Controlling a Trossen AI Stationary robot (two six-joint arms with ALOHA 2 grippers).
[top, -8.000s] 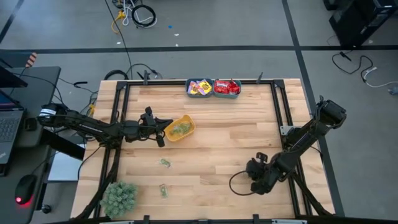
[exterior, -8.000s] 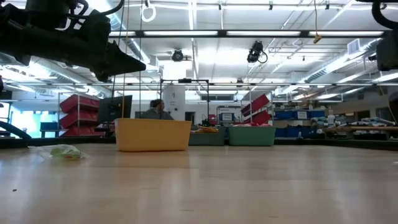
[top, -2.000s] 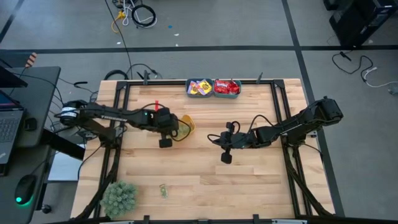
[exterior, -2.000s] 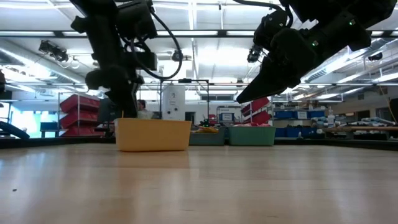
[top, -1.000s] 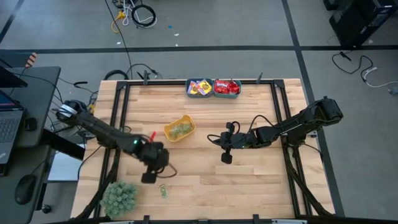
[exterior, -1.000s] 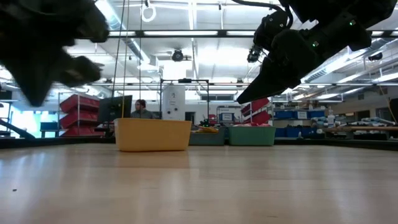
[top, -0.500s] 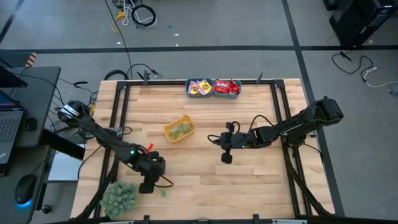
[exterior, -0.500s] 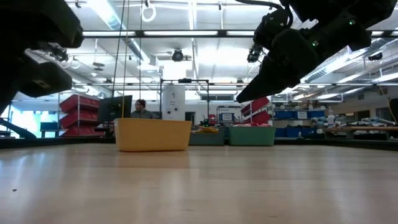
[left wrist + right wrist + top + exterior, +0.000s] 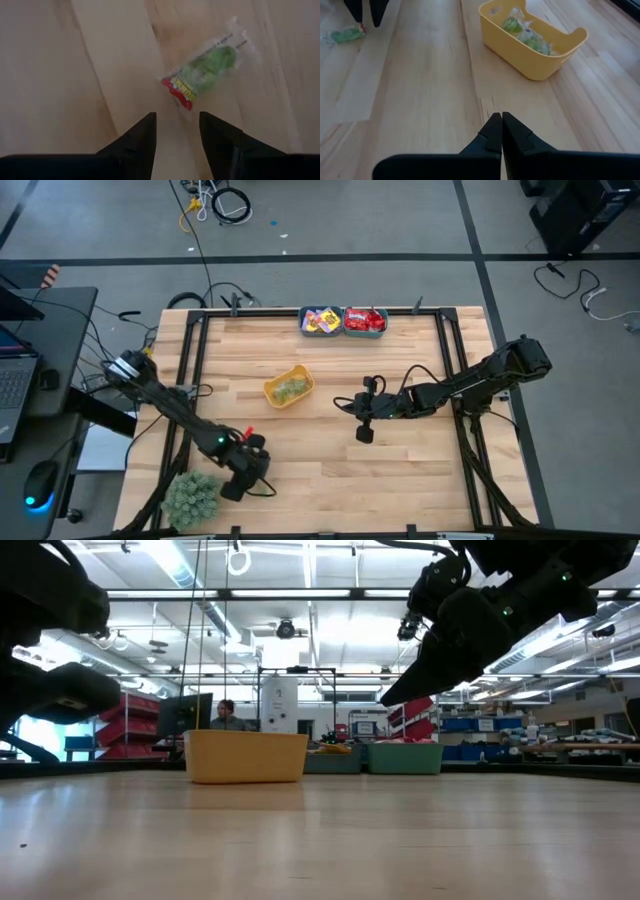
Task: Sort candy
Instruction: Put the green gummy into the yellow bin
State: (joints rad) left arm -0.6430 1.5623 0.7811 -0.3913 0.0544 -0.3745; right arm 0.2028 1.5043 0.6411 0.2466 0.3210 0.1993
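Note:
One green candy [image 9: 205, 70] in a clear wrapper lies flat on the wooden table near its front left; it also shows as the green candy [image 9: 345, 35] in the right wrist view. My left gripper [image 9: 177, 127] hangs above it, open and pointing down, its fingertips just beside the candy and touching nothing; the left gripper [image 9: 235, 486] shows in the high view too. A yellow bin [image 9: 288, 387] holds several green candies [image 9: 527, 35]. My right gripper [image 9: 362, 425] waits shut above the table's middle, holding nothing.
A fuzzy green plant ball [image 9: 190, 498] sits at the near left corner, close to my left gripper. Two teal bins [image 9: 343, 321] at the far edge hold yellow and red candy. Bare wood lies between the yellow bin [image 9: 245, 757] and the near edge.
My left gripper has moved toward the table's near edge, away from the yellow bin, and has come down over the lone green candy. The candy has stayed where it lay.

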